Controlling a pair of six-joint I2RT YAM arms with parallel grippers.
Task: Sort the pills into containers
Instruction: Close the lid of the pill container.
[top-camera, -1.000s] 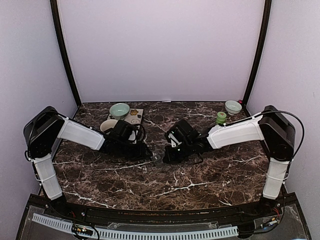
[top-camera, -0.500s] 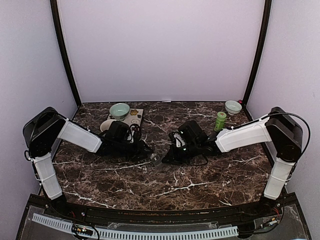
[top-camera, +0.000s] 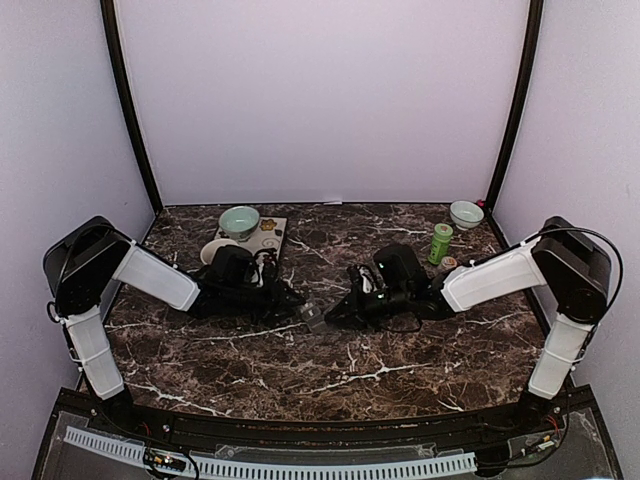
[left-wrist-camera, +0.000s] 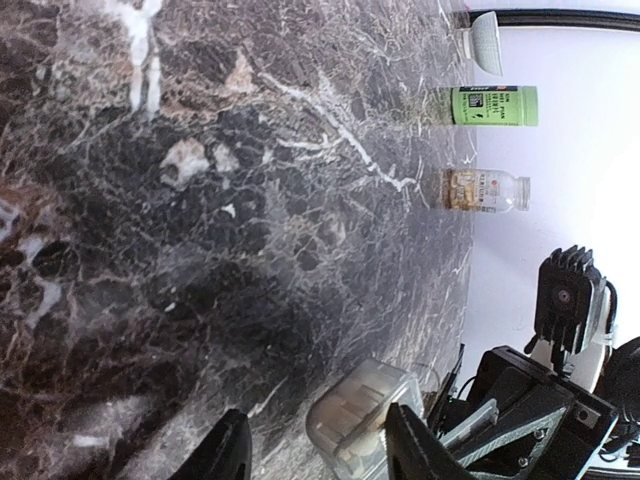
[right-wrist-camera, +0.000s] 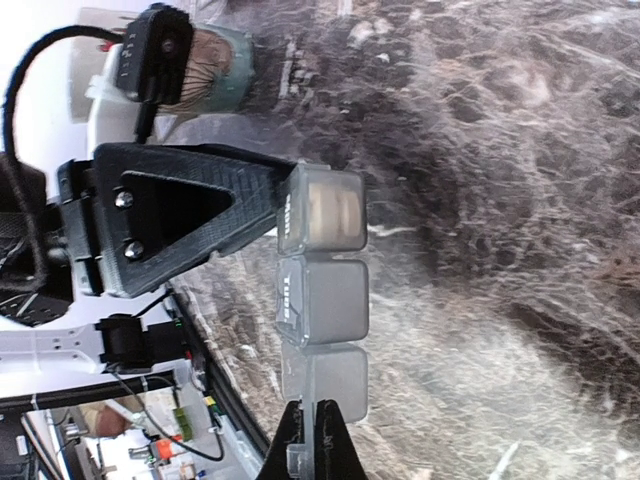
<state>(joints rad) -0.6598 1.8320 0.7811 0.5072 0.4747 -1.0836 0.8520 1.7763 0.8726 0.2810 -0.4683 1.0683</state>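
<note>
Your strip (right-wrist-camera: 320, 300) lies between the two grippers. Its long axis runs straight out from the right gripper (right-wrist-camera: 312, 410) toward the left gripper (left-wrist-camera: 318, 415). The right jaws are pressed together on what looks like a thin tab at the strip's near end. The left jaws stand spread around the far compartment, which touches one finger only, so your left arm is placed to close across that end. The only pills (left-wrist-camera: 460, 190) you can see outside the strip are in the jar (left-wrist-camera: 490, 190), well apart on the right arm's side.
</note>
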